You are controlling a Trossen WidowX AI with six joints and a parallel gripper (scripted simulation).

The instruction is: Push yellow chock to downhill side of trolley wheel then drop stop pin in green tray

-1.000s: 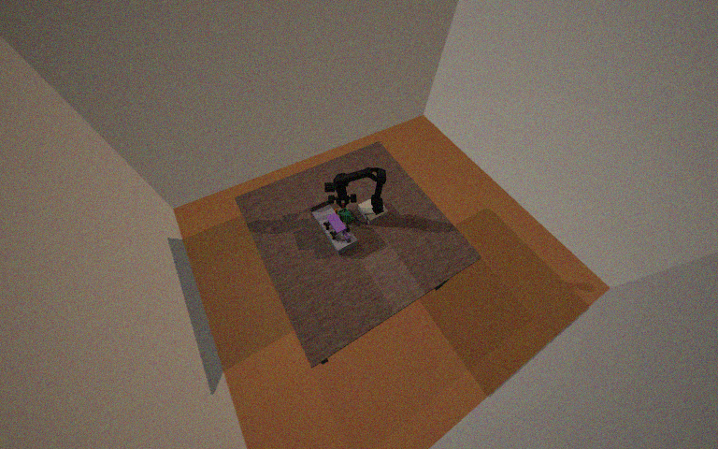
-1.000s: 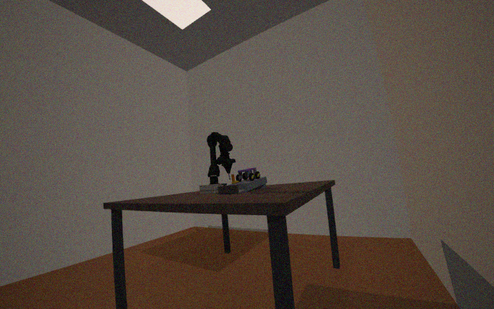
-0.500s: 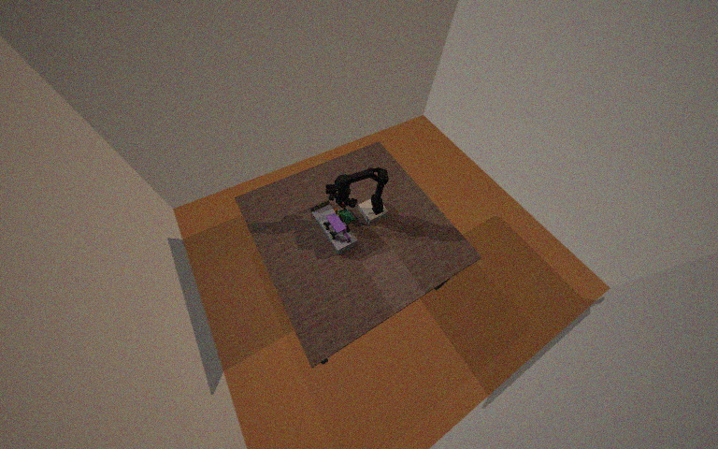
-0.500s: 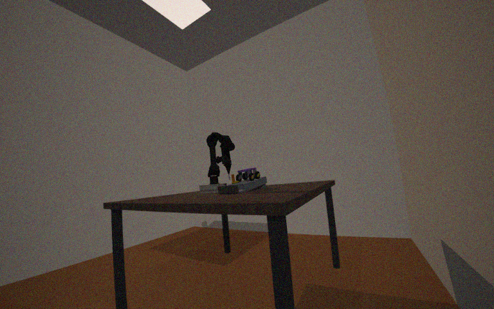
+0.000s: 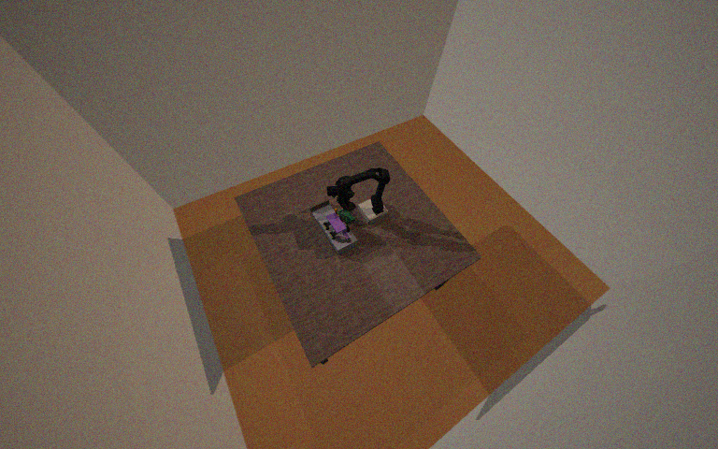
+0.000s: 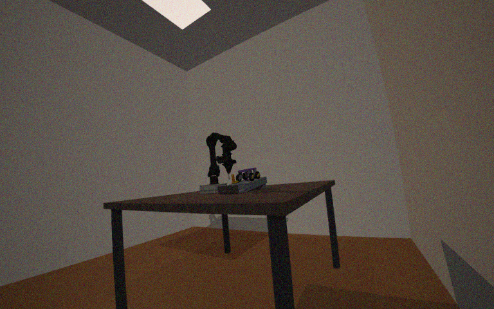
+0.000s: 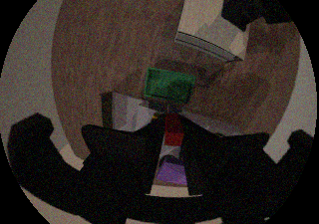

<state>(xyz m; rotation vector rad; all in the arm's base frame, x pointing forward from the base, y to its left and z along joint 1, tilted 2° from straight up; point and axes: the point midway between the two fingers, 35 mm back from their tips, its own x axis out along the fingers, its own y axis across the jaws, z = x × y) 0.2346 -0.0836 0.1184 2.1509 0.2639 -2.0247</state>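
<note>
My gripper (image 7: pixel 171 117) (image 6: pixel 229 172) is shut on the red-headed stop pin (image 7: pixel 173 133) (image 6: pixel 229 176), which is clear of the ramp and points down. The green tray (image 7: pixel 147 86) (image 5: pixel 346 216) lies just beyond the pin in the wrist view, beside the ramp. The purple trolley (image 5: pixel 337 223) (image 6: pixel 247 170) (image 7: pixel 171 172) stands on the grey ramp (image 5: pixel 322 212) (image 7: pixel 131 113) (image 6: pixel 246 187). The yellow chock (image 6: pixel 233 178) stands at its downhill wheel. Whether they touch cannot be told. The chock is mostly hidden behind a finger in the wrist view.
The arm's pale base box (image 5: pixel 366 208) (image 7: pixel 203 16) (image 6: pixel 206 188) stands near the tray, on the side away from the ramp. The ramp and trolley are close to the gripper. The brown table top (image 5: pixel 363 300) (image 6: pixel 188 201) carries everything.
</note>
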